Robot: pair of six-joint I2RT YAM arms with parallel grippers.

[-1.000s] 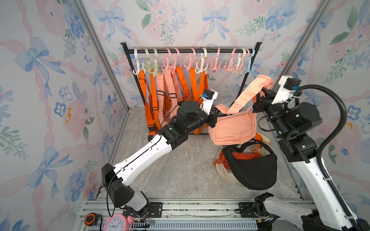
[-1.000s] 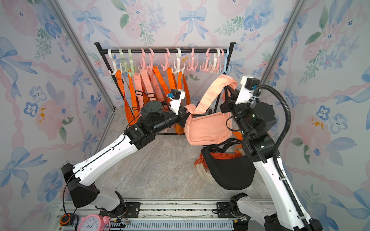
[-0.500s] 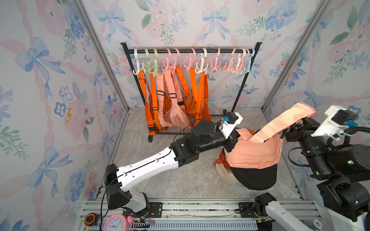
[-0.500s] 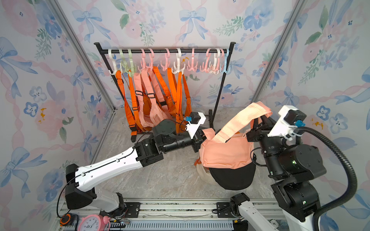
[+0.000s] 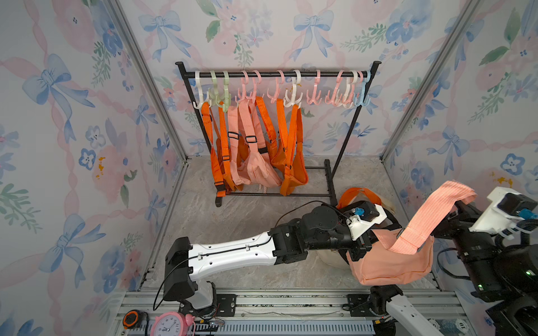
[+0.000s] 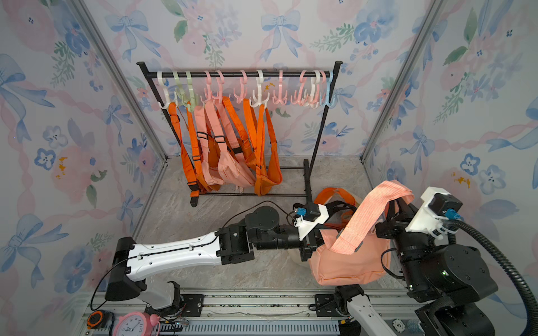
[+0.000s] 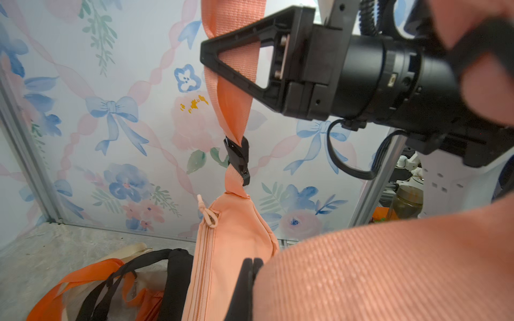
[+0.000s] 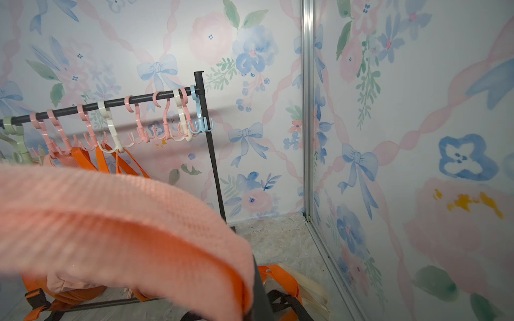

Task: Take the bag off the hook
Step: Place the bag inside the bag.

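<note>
A peach bag (image 5: 390, 261) (image 6: 343, 261) hangs clear of the hooks (image 5: 316, 96) at the front right, well above the floor. My left gripper (image 5: 362, 251) (image 6: 308, 247) is at its left end. In the left wrist view the left gripper (image 7: 250, 278) has both fingers pressed together against the bag (image 7: 230, 236), partly covered by strap. The strap (image 5: 431, 209) rises to my right gripper (image 5: 457, 205) (image 6: 396, 203) and folds over it. It passes behind that gripper's near finger (image 7: 230, 55). The right gripper (image 8: 257, 294) is shut, mostly hidden by strap.
The black rack (image 5: 276, 74) at the back holds several orange and peach bags (image 5: 256, 171) on its left half. A pile of orange, cream and black bags (image 5: 359, 195) (image 7: 83, 283) lies by the rack's right foot (image 5: 330, 180). A pink clock (image 5: 168, 323) sits on the front rail.
Both arms have carried the peach bag away from the rack, forward, down and to the right. It now hangs over the pile and hides the black bag.
</note>
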